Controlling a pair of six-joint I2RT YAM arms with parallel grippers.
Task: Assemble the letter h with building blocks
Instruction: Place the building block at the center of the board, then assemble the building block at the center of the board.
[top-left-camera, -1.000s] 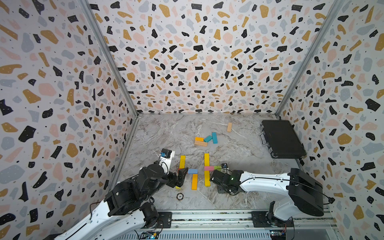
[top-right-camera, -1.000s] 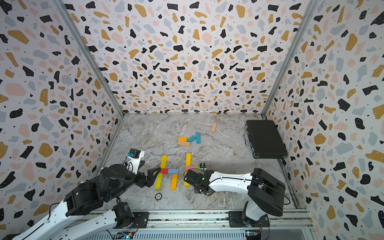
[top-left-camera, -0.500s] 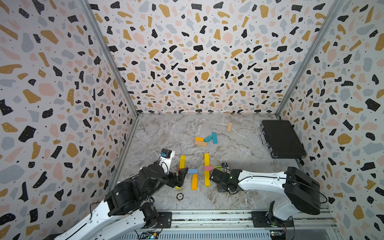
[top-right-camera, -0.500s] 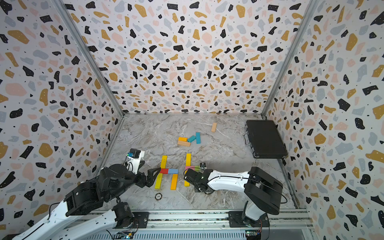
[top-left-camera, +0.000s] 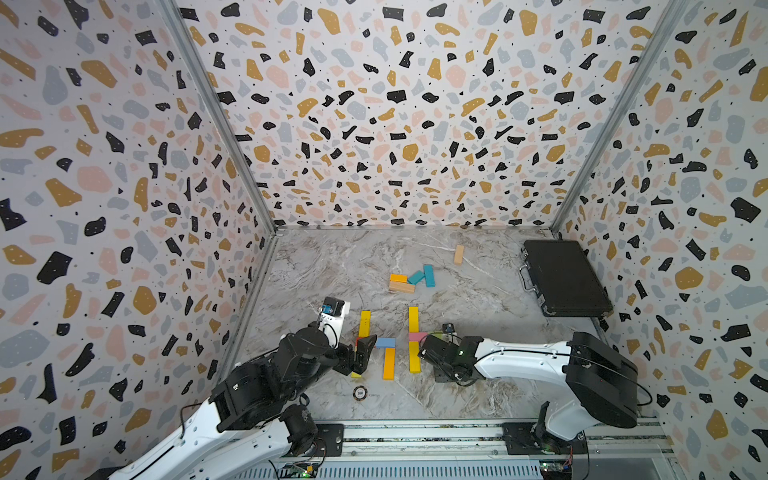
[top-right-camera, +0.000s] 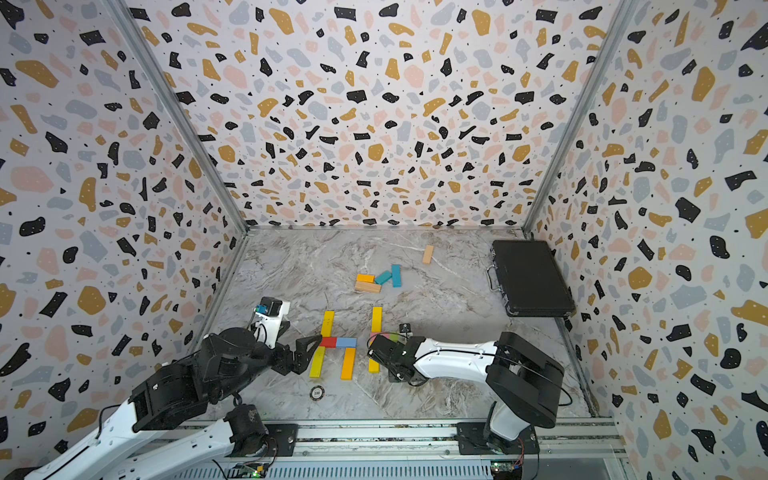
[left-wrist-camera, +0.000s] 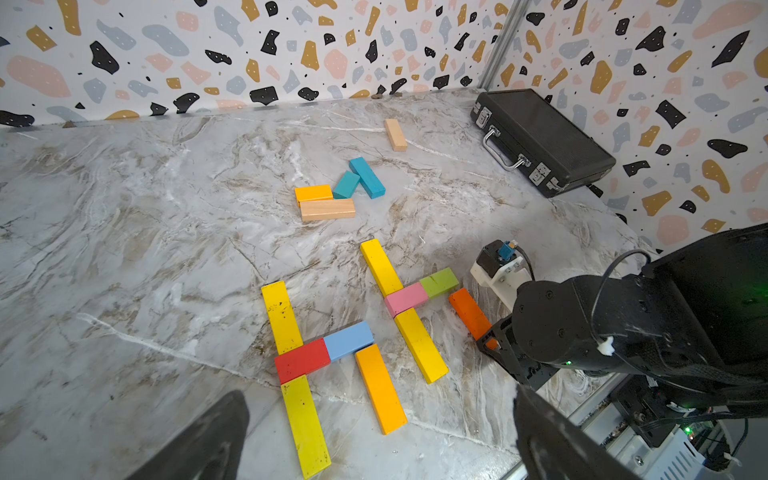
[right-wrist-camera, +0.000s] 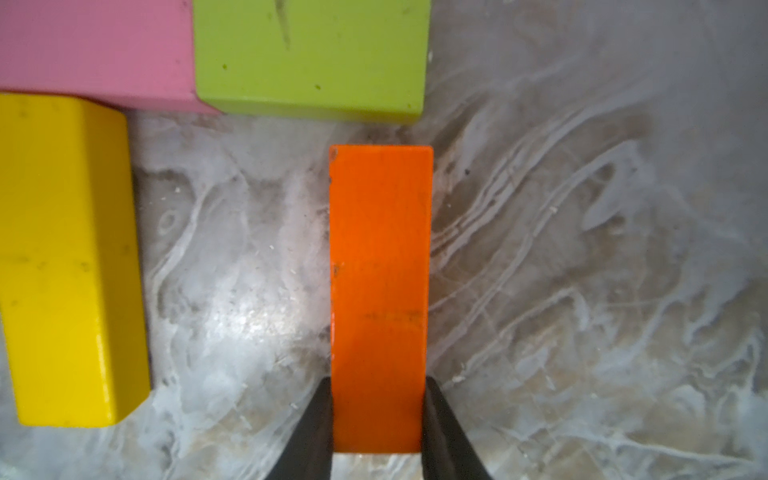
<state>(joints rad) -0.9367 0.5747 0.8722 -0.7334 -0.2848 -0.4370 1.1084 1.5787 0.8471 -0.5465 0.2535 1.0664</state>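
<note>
Orange block (right-wrist-camera: 380, 291) gripped, gap before green block (right-wrist-camera: 311, 54)

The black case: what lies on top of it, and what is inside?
Nothing lies on the black case; its lid is bare in both top views. It is closed, so its inside cannot be seen.

Terrazzo-patterned walls (top-left-camera: 395, 124), flecked black, ochre, pink and grey, enclose a grey marbled floor (top-left-camera: 332, 266). A closed black case (top-left-camera: 565, 278) lies flat against one side wall, near a metal corner post (top-left-camera: 617, 104); a metal rail (top-left-camera: 415, 436) edges the floor well apart from the case.
</note>
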